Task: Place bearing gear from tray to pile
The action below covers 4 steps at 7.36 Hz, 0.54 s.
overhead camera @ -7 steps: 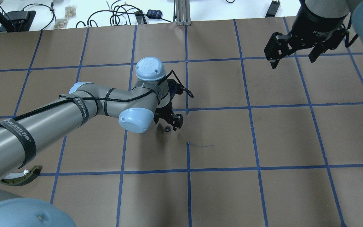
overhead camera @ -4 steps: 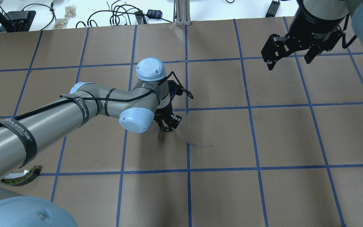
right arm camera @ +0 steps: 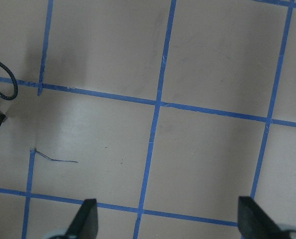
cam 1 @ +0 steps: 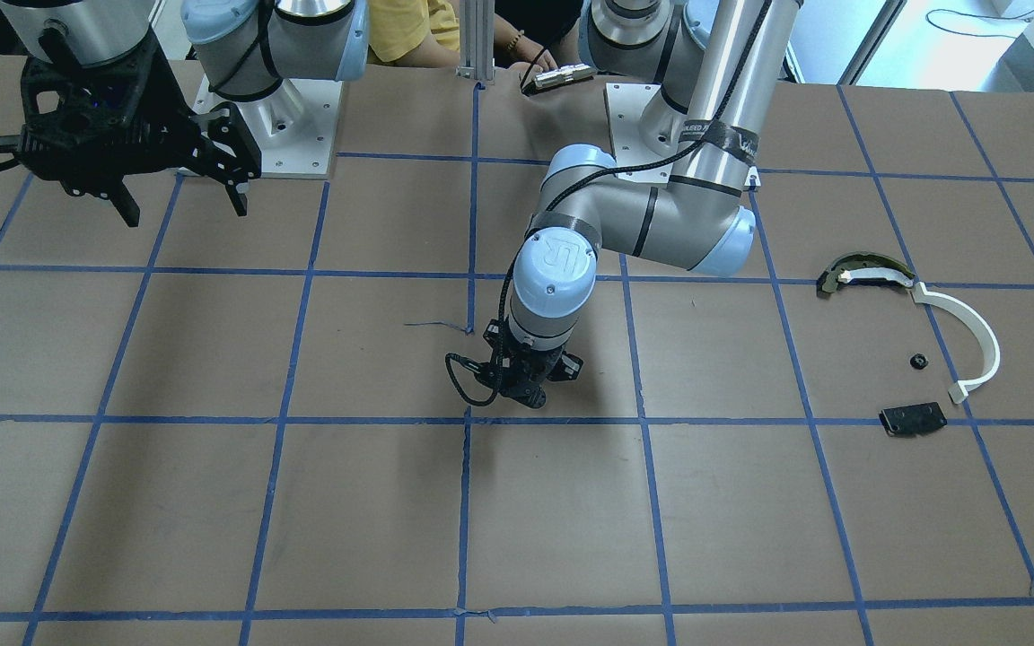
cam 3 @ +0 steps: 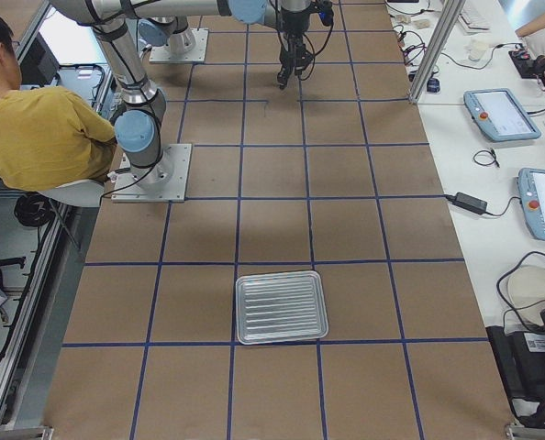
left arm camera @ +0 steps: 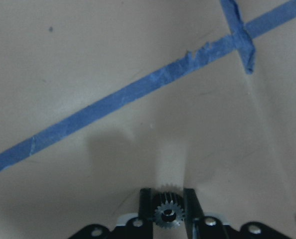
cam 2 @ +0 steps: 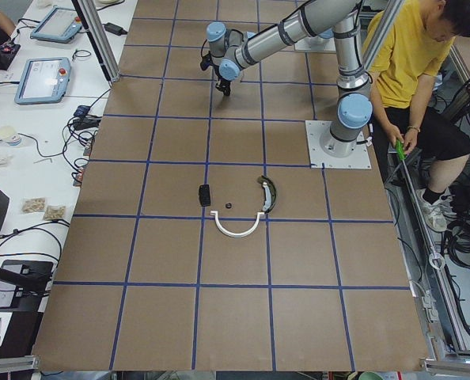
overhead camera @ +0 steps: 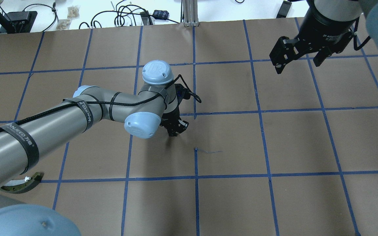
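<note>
My left gripper [overhead camera: 175, 131] is shut on a small toothed bearing gear [left arm camera: 168, 214], held between its fingertips low over the brown paper near the table's middle; the gripper also shows in the front-facing view [cam 1: 526, 395]. The pile lies apart toward the robot's left: a white curved arc strip [cam 1: 975, 336], an olive-and-black curved piece [cam 1: 863, 272], a flat black plate [cam 1: 912, 419] and a small black part [cam 1: 918, 362]. My right gripper [overhead camera: 295, 60] hangs open and empty above the far right of the table. The metal tray [cam 3: 282, 307] shows only in the exterior right view.
Blue tape lines grid the brown paper. A person in a yellow shirt [cam 2: 413, 71] sits behind the robot's base. Cables and teach pendants [cam 3: 500, 112] lie on the white bench beyond the table's far edge.
The gear lay on the paper between the left gripper's open fingers; the fingers have closed on it. The right gripper has drifted slightly left and nearer.
</note>
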Tool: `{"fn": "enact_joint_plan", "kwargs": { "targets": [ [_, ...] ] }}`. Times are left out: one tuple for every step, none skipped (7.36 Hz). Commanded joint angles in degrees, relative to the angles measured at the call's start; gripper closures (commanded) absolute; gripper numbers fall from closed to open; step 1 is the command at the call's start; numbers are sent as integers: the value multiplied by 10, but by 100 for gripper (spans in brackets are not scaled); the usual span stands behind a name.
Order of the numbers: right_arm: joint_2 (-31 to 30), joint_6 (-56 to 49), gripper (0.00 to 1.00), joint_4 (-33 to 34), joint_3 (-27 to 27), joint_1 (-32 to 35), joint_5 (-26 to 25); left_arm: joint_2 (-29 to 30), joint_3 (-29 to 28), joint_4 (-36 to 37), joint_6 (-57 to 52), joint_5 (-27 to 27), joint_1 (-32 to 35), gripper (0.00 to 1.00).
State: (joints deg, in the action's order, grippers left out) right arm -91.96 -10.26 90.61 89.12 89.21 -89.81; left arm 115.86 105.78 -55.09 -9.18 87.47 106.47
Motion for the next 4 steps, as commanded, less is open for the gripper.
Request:
{"fn": "enact_joint_plan", "kwargs": {
  "targets": [
    [-1, 1, 0, 2, 0, 0, 0, -24, -30, -33, 8, 10, -13, 100],
    [-4, 4, 0, -3, 0, -1, -6, -35, -83, -120, 18, 29, -64, 100],
    [-8, 9, 0, -3, 1, 0, -7, -45, -142, -203, 8, 30, -165, 100],
    [-8, 9, 0, -4, 1, 0, -7, -51, -162, -232, -62, 31, -254, 100]
  ]
}}
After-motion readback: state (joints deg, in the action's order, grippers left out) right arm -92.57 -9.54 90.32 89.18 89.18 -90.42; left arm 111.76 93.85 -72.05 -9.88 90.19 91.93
